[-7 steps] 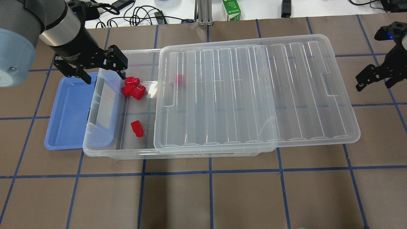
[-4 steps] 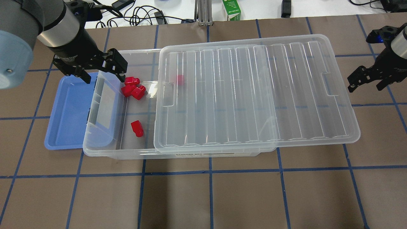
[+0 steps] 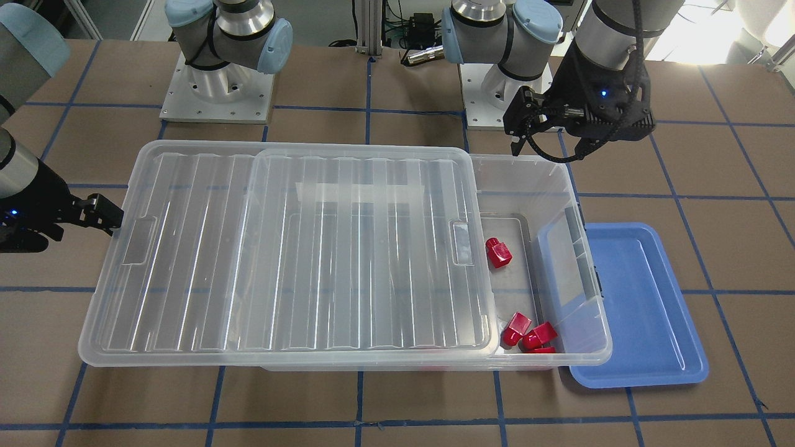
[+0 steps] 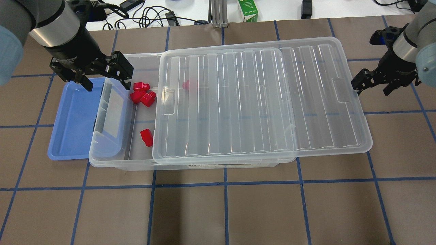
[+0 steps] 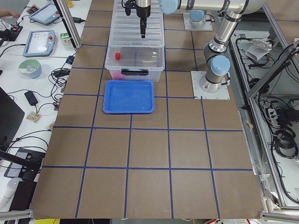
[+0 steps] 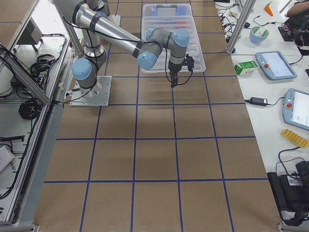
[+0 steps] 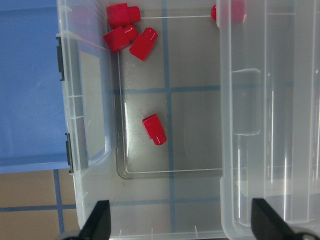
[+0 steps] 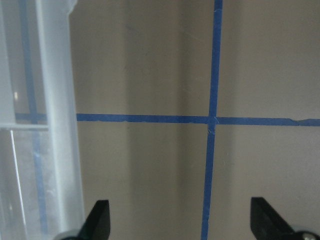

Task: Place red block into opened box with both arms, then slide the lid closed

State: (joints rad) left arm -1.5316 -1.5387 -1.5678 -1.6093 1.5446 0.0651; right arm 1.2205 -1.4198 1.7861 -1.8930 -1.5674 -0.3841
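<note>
Brown table (image 4: 259, 211), lid (image 4: 238, 102) partly over box (image 4: 129, 164)

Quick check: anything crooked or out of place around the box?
The clear ribbed plastic lid sits slightly skewed on the clear plastic box, overhanging the end nearest the right pincer. The box's other end overlaps the blue plastic tray.

Ribbed lid (image 4: 259, 102) covers most of the clear box (image 4: 106, 151), 4 red blocks (image 4: 146, 137) exposed, seemingly 1 beneath.
</note>
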